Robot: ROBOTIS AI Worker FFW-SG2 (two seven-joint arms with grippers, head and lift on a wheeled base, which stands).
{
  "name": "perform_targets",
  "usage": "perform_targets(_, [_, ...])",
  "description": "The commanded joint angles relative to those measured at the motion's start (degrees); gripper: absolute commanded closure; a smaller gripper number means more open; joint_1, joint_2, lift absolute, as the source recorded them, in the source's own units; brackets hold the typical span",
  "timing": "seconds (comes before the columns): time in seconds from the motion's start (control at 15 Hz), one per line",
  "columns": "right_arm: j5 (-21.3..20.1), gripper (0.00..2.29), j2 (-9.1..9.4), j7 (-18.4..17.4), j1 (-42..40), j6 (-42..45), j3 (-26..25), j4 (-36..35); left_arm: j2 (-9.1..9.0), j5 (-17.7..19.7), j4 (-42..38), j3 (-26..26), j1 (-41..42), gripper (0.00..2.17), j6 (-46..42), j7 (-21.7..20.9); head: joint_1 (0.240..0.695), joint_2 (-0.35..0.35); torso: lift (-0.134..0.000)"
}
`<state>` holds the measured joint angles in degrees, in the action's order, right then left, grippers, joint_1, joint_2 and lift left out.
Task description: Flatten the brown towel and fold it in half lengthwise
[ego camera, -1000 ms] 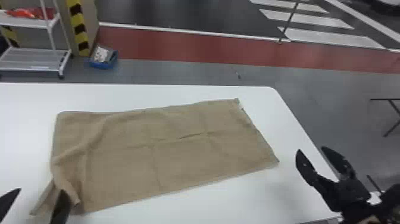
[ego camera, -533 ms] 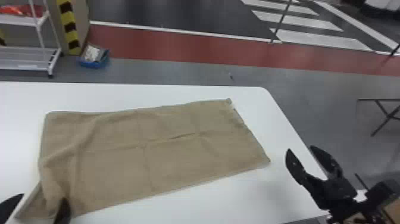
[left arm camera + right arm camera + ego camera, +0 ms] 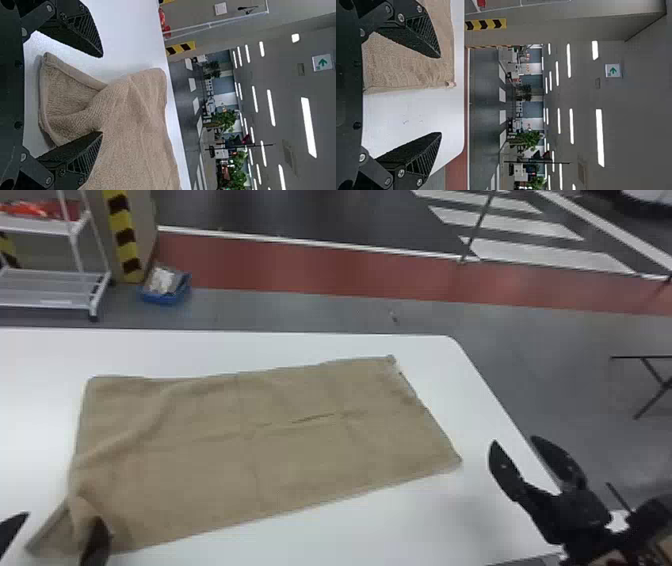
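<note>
at the left, my left gripper (image 3: 62, 517) has its fingers spread wide at the near left corner of the brown towel (image 3: 300, 450), with rumpled cloth between them but no grip on it; i cannot tell if they touch it. the towel lies across the white table (image 3: 360, 535), wavy at its left end, flatter toward the right. beyond its right end, my right gripper (image 3: 515, 440) is spread wide, holding nothing, near the table's right edge.
</note>
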<state>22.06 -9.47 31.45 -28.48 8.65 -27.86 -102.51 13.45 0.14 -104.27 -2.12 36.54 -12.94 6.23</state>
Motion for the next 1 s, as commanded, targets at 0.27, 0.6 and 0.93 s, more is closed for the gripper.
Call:
perform_targets(0.27, [0.0, 0.21, -0.02, 0.0, 0.0, 0.0, 0.0, 0.1, 0.0, 1.9, -2.2, 1.6, 1.6, 0.22, -2.4, -0.2, 0.695, -0.231, -0.128])
perform_targets(0.6, [0.0, 0.21, 0.07, 0.0, 0.0, 0.2, 0.1, 0.3, 0.09, 2.8, -1.3, 4.2, 1.9, 0.57, -2.7, -1.2, 0.695, -0.21, -0.128])
perform_targets(0.93, [0.0, 0.21, -0.02, 0.0, 0.4, 0.0, 0.4, 0.4, 0.0, 3.0, -0.3, 4.8, 2.3, 0.71, -2.0, -2.7, 0.695, -0.182, -0.128])
